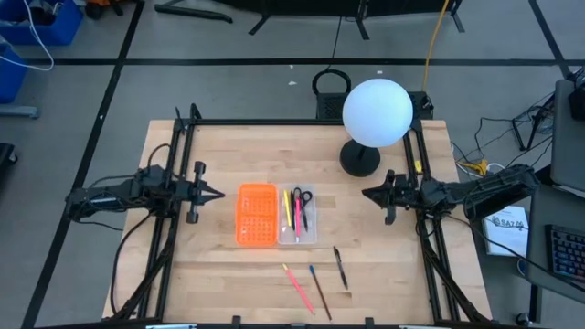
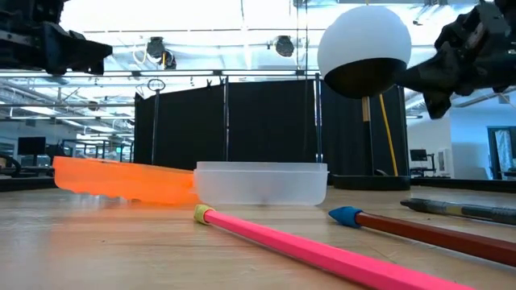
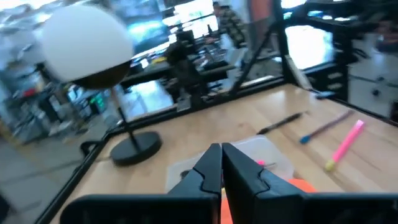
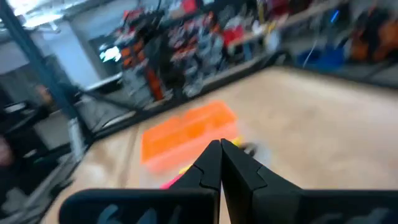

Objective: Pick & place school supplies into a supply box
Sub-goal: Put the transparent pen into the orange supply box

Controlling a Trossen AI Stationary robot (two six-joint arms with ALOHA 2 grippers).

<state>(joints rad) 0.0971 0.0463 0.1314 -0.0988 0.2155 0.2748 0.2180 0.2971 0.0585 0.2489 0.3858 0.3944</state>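
High view, read left to right. The left gripper (image 1: 218, 193) hangs above the table's left side, clear of the wood, its tip aimed at the supply box (image 1: 277, 215); its jaws stand nearly together with only a thin slit between them, and it holds nothing. The box lies open at the table's middle: the orange gridded half (image 1: 257, 215) on the left, the clear tray (image 1: 298, 216) on the right. In the tray lie the black-handled scissors (image 1: 304, 200), a pink pen (image 1: 295, 209) and a yellow pencil (image 1: 287, 208). Nearer the front edge, still on the bare wood, lie a pink pencil (image 1: 298, 286), a blue-tipped brown pencil (image 1: 319, 291) and a black pen (image 1: 340, 268), close to one another but apart. Behind the box stands the white globe lamp (image 1: 376, 112) on its dark base. The right gripper (image 1: 366, 194) hangs just beside that base, fingers pressed together, empty.

Judgement: three items remain to be packed. Risks: thin round pencils may roll or slip from a pinch taken off centre. A reach from the left passes over the orange half and could shove the light box. A swing by the right arm could strike the lamp base and topple it.
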